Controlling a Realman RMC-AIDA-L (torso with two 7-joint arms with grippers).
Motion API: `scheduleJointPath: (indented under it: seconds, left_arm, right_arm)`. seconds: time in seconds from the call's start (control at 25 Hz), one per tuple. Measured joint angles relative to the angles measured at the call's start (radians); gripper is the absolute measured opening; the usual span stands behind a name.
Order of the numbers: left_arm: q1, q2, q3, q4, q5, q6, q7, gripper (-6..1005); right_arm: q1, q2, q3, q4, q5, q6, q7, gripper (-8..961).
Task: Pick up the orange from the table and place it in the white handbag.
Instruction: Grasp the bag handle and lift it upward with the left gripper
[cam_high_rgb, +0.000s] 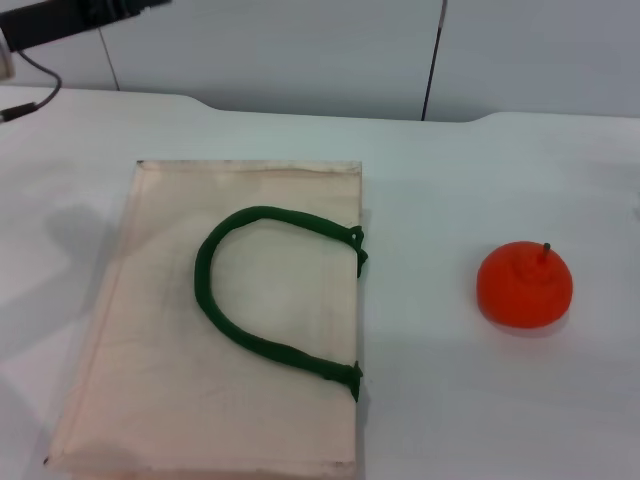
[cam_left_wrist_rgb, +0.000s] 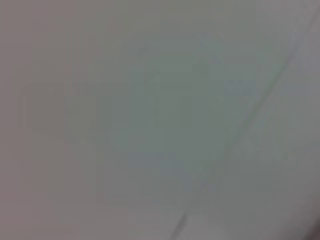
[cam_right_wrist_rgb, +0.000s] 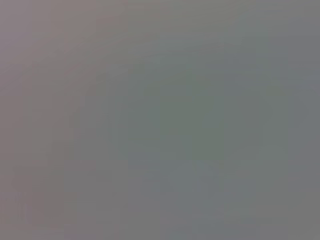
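Observation:
The orange (cam_high_rgb: 524, 284), bright and slightly flattened with a short dark stem, sits on the white table (cam_high_rgb: 450, 180) at the right in the head view. The white handbag (cam_high_rgb: 250, 400), a cream fabric tote, lies flat at the left-centre with its dark green handle (cam_high_rgb: 250, 290) looped on top of it. The orange lies well to the right of the bag and apart from it. Only part of the left gripper shows, at the top left of the head view. Both wrist views show only a plain grey surface.
A dark part of the left arm (cam_high_rgb: 75, 18) with a cable (cam_high_rgb: 30, 95) shows at the far left top corner. A pale wall with a dark vertical seam (cam_high_rgb: 433, 60) runs behind the table's far edge.

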Motion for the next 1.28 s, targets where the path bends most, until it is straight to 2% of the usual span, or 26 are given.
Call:
scheduleJointPath:
  seconds: [0.12,0.24,0.36,0.48,0.6,0.76,0.88,1.04,1.28]
  left_arm:
    - [-0.043,0.017,0.0,-0.097,0.168,0.106,-0.087,837]
    - [-0.07,0.019,0.0,-0.119,0.286,0.145,-0.106,833]
    - [-0.098,0.012,0.0,-0.115,0.418,0.113,-0.105,830]
    - [-0.108,0.0,0.0,-0.093,0.494,0.05,-0.106,826]
    - [-0.108,-0.004,0.0,-0.025,0.526,-0.012,-0.105,823]
    - [-0.107,0.004,0.0,0.077,0.582,-0.087,-0.105,818]
    - [-0.118,-0.005,0.0,0.091,0.651,-0.141,-0.116,815]
    - [-0.115,-0.017,0.0,0.095,0.639,-0.17,-0.118,810]
    - [-0.113,-0.01,0.0,0.169,0.638,-0.196,-0.114,803]
  right_arm:
    - [-0.002,-0.001,0.0,-0.001,0.0,0.001,0.0,889]
    - [-0.002,-0.001,0.0,-0.002,0.0,0.001,0.0,889]
    - [0.001,-0.001,0.0,-0.002,0.001,0.0,0.0,889]
    - [0.004,-0.001,0.0,0.0,0.002,0.0,0.0,888]
    - [0.004,-0.001,0.0,-0.001,0.002,0.0,0.0,888]
    - [0.003,-0.001,0.0,0.0,0.002,-0.001,0.0,888]
    - [0.004,-0.001,0.0,0.003,0.002,-0.001,0.0,888]
    - [0.002,-0.001,0.0,0.002,0.002,0.0,0.0,887]
    - [0.005,-0.001,0.0,0.004,0.002,0.0,0.0,887]
